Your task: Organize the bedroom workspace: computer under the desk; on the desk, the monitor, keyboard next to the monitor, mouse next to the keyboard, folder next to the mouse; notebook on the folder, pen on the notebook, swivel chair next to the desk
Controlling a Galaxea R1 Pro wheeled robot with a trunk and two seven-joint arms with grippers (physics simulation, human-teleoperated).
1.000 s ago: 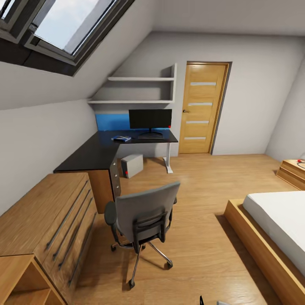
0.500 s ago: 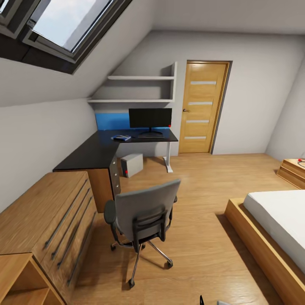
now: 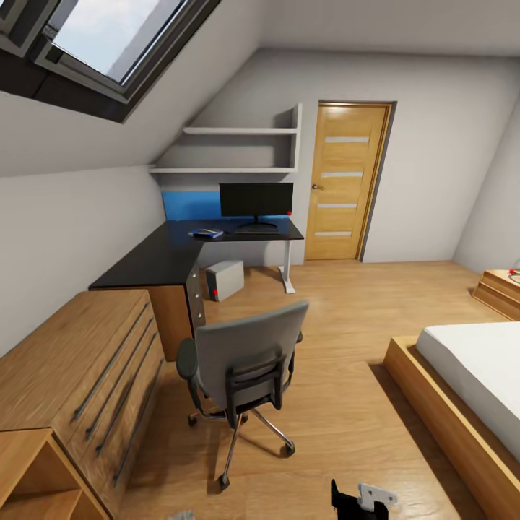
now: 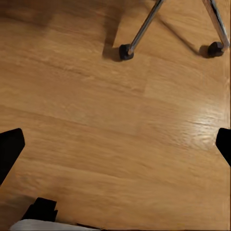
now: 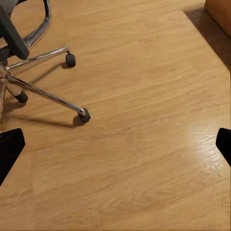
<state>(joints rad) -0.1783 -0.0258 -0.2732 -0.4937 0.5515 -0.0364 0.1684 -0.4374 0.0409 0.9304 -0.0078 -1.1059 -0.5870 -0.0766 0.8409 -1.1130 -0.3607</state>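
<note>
An attic bedroom is seen from the head view, with the L-shaped bench (image 3: 155, 260) set in the far left corner under the sloping ceiling. The monitor (image 3: 256, 200) stands upright on the far arm of the bench, a small red light at its lower right corner, and the keyboard (image 3: 255, 232) lies flat just in front of its stand. A bright blue folder (image 3: 207, 233) is seen lying on the bench top to the left of the keyboard; what rests on it is too small to be told. The computer (image 3: 224, 279) sits on the floor under the bench, beside the dark drawer unit (image 3: 195, 297), with a red light at its near corner. The swivel chair (image 3: 243, 365) stands on the wooden floor (image 3: 339, 404) in the middle of the room, well apart from the bench, its grey back turned to the camera. A light wooden drawer cabinet (image 3: 79, 383) runs along the left wall, a bed (image 3: 477, 383) lies at the right, and a wooden door (image 3: 345, 183) is shut in the far wall. No writing or brand can be read anywhere. In the left wrist view the left gripper (image 4: 115, 147) is held over bare floor near two chair casters, its fingers (image 4: 9, 149) spread wide apart and grasping nothing. The right gripper (image 5: 115, 147) is likewise spread wide with nothing between its fingers (image 5: 9, 149), above the floor beside the chair base.
</note>
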